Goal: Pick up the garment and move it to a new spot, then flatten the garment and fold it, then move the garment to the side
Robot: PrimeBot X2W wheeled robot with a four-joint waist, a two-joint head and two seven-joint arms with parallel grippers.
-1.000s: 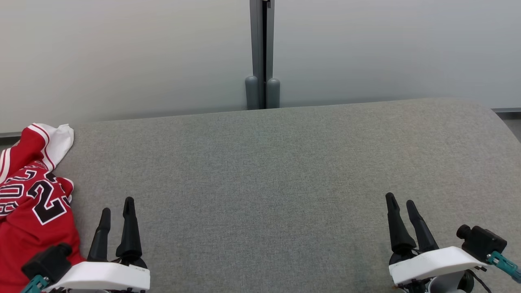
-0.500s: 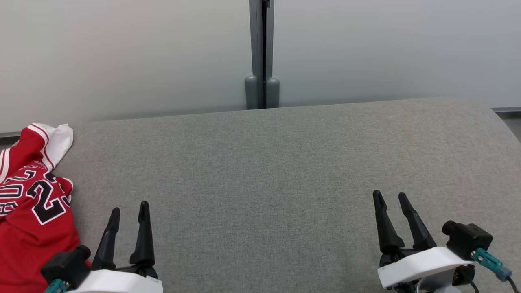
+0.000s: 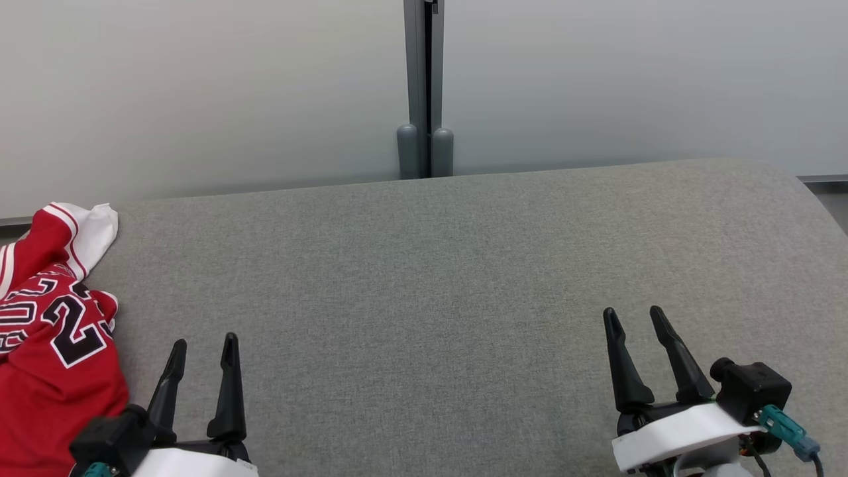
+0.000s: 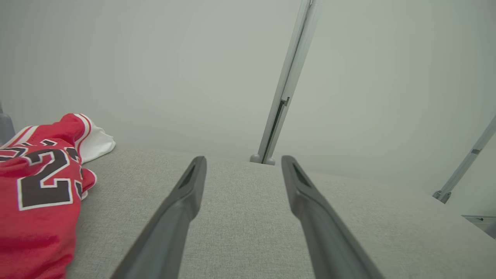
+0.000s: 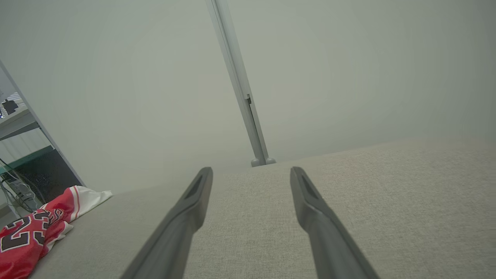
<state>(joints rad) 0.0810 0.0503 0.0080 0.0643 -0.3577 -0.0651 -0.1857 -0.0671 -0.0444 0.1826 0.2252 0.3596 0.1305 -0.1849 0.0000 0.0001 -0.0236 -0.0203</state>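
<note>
— Where was the garment [image 3: 46,331] found, and was anything held?

— It was seen crumpled at the left end of the table [image 3: 424,265], red with white trim and black numerals, and cut off by the left edge of the head view. Nothing was held. The left gripper [image 3: 204,340] was seen with its fingers apart just right of the cloth, not touching it. The right gripper [image 3: 633,310] was likewise spread and empty, well apart at the near right.

— What was judged likely to go wrong?

— Several layers could be pinched at once, since the cloth was bunched and folded over itself. The garment would then be carried as a lump, and flattening would be made harder. A thin pinch on one hem alone could be lost, as such jersey fabric was judged slippery.

— Was the table's edge considered?

— It was. How much of the garment hung past the left end could not be told. If much did, it could be dragged off the table by its own weight once nudged sideways.

— And the arms?

— The camera housing [image 3: 109,437] on the left wrist was seen close against the cloth, so a fold could be snagged during the reach. Were the right gripper brought across to help, the two arms could be crowded over one heap.
</note>
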